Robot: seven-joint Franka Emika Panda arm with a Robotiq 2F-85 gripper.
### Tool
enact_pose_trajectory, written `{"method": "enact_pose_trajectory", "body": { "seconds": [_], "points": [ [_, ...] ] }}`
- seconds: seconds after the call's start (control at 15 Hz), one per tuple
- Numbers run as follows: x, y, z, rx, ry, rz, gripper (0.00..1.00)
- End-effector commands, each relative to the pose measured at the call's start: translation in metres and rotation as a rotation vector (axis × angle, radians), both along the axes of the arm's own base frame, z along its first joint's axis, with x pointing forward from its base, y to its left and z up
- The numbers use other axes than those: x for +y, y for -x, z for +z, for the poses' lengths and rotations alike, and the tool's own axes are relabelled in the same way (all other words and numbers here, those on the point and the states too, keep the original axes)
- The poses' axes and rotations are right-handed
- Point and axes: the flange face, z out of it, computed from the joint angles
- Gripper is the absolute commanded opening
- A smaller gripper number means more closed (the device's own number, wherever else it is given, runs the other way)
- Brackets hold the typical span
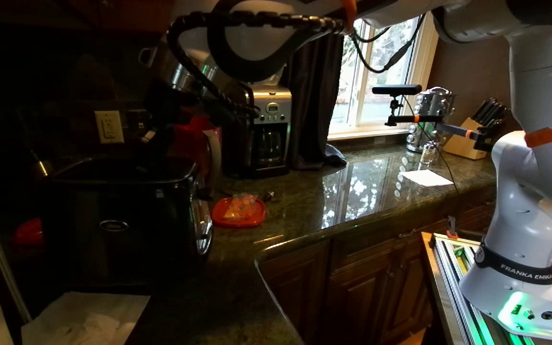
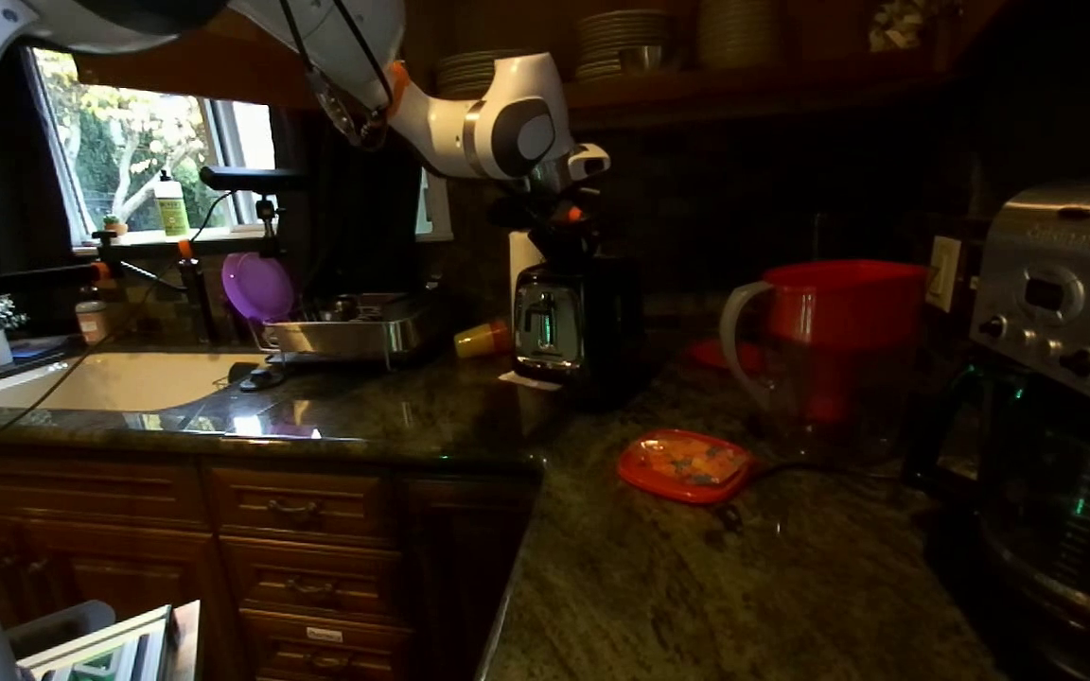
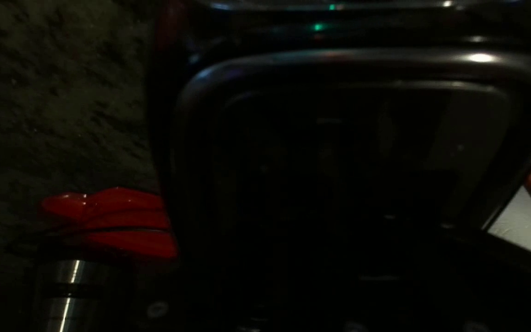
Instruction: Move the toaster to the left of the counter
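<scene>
The toaster [image 1: 113, 239] is below my gripper and above the dark granite counter [image 1: 295, 191], near the corner by the back wall. In an exterior view, its chrome end [image 2: 550, 326] faces the camera. In the wrist view, the toaster's dark top with a shiny rim [image 3: 339, 60] fills most of the picture. My gripper [image 1: 154, 160] points down at the top of the toaster and also shows in an exterior view [image 2: 566, 244]. Its fingers are black against black, so their opening is hidden in the dark. I cannot tell whether they touch the toaster or reach inside it.
A red dish with a packet [image 2: 685, 465] lies beside the toaster. A red-topped pitcher [image 2: 829, 322] and the coffee maker [image 1: 271, 129] stand along the wall. A white paper sheet [image 1: 89, 316], a yellow cup [image 2: 481, 340] and a metal dish rack [image 2: 346, 336] are on the toaster's side toward the sink.
</scene>
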Motion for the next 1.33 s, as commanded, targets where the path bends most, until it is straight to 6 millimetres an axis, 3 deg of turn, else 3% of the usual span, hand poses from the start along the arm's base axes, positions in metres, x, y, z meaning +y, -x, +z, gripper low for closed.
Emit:
{"method": "enact_pose_trajectory", "body": {
  "seconds": [0.0, 0.07, 0.13, 0.4, 0.47, 0.6, 0.87, 1.13, 1.27],
  "points": [
    [-0.007, 0.056, 0.031, -0.013, -0.028, 0.001, 0.04],
    [-0.009, 0.057, 0.033, -0.016, -0.033, -0.005, 0.04],
    [-0.002, 0.033, 0.001, 0.034, 0.000, -0.002, 0.17],
    [-0.007, 0.048, 0.005, 0.041, 0.006, -0.007, 0.17],
    [-0.008, 0.048, 0.005, 0.042, 0.006, -0.008, 0.04],
    [0.007, 0.060, -0.009, 0.046, 0.039, 0.020, 0.04],
    [0.023, 0.105, -0.039, 0.033, 0.068, 0.033, 0.04],
    [0.047, 0.138, -0.023, -0.120, 0.071, 0.065, 0.04],
    [0.043, 0.144, -0.015, -0.155, 0.092, 0.029, 0.04]
  ]
}}
